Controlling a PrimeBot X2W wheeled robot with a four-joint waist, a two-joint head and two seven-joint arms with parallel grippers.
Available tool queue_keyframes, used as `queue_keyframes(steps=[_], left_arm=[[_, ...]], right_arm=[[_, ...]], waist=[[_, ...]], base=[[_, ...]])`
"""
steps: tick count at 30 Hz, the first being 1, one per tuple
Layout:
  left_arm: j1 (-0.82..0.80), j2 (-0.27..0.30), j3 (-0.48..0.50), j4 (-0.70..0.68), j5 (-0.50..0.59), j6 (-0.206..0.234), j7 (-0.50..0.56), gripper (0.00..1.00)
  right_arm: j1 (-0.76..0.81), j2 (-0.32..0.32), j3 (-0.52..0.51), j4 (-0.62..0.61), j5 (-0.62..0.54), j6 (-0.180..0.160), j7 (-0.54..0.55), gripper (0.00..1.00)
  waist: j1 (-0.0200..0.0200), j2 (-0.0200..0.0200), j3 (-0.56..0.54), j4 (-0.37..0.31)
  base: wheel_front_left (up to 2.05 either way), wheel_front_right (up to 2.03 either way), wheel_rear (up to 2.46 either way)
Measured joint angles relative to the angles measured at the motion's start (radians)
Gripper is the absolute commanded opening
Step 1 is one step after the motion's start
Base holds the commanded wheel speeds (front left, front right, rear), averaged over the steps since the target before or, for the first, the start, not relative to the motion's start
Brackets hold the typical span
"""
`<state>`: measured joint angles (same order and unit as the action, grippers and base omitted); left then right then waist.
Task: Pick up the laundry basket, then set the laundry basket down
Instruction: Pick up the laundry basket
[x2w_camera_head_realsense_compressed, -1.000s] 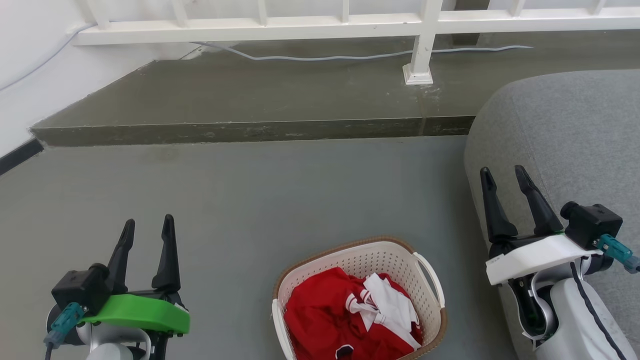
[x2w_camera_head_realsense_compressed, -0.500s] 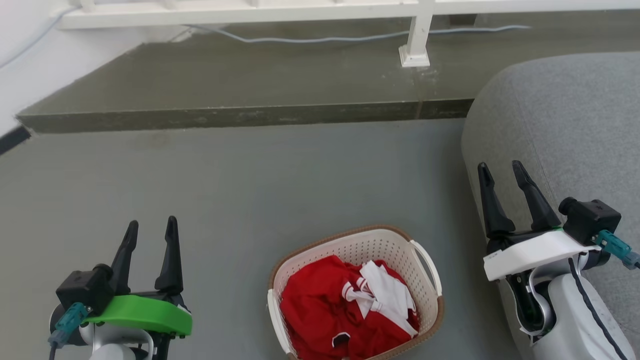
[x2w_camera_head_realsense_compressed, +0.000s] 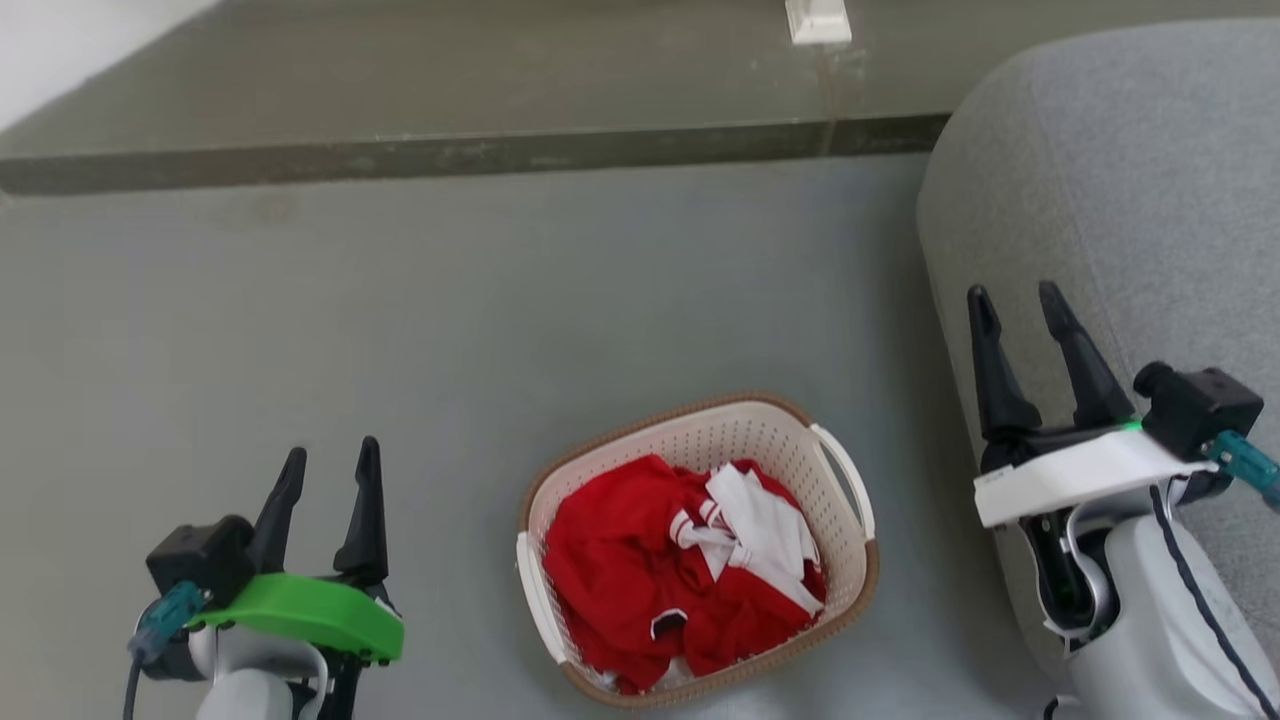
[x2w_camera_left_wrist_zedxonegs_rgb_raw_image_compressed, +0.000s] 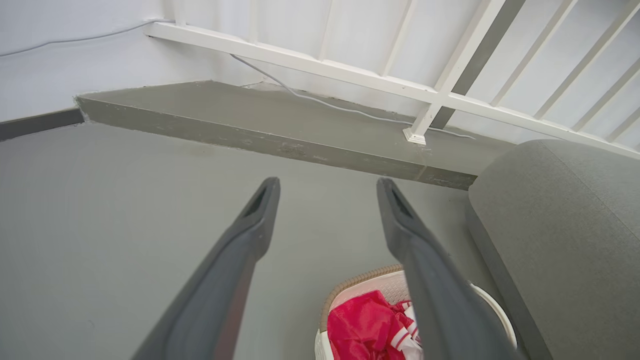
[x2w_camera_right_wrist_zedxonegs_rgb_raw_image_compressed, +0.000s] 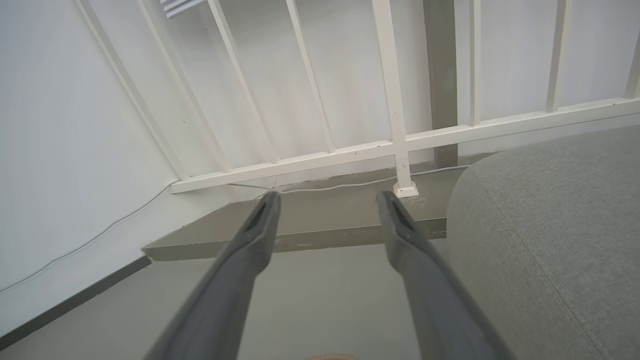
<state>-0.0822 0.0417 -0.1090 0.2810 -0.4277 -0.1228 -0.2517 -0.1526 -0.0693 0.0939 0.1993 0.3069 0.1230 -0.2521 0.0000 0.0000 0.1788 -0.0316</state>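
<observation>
One laundry basket (x2w_camera_head_realsense_compressed: 745, 438) holds red clothes (x2w_camera_head_realsense_compressed: 615, 560).

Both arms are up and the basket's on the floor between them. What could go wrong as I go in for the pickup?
1. The laundry basket sits skewed, so its right handle lies farther forward than its left handle; an uneven grip could tilt it and spill the red garment.
2. The right gripper, open, hangs close beside the grey sofa and may brush it while swinging in.

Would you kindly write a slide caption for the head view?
Laundry basket holding red and white clothes sits on the floor between open left gripper and open right gripper.
</observation>
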Motion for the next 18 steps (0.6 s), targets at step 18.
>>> queue_keyframes(steps=[18], left_arm=[[-0.230,-0.005,-0.103,0.297,-0.140,-0.002,0.076,1.00]], right_arm=[[-0.135,0.003,0.000,-0.041,-0.009,0.000,0.000,1.00]], waist=[[0.0001,0.0000,0.231,-0.020]], base=[[0.00,0.00,0.00]])
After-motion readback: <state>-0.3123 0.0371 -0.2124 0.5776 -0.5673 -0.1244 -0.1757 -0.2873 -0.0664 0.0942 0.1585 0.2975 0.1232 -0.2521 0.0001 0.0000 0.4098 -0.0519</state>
